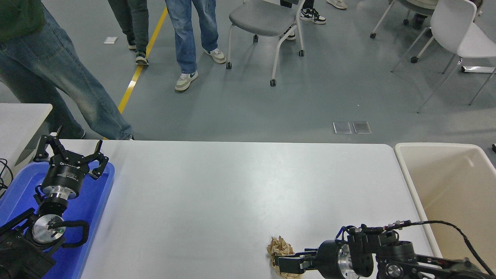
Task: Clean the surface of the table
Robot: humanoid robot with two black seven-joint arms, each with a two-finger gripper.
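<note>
The table surface (pixel 217 193) is a wide white-grey top. A crumpled brown paper ball (pixel 276 246) lies on it near the front edge, right of centre. My right gripper (pixel 283 262) reaches in low from the lower right and stands open, its fingers still above the ball, which it partly hides. My left gripper (pixel 69 153) is parked open over a blue tray at the lower left, holding nothing.
The blue tray (pixel 99 201) covers the table's left end. A beige plastic tub (pixel 445 186) stands off the right end. The corner of a smaller white table (pixel 23 116) shows at left. People's legs and chairs (pixel 263 19) occupy the floor beyond.
</note>
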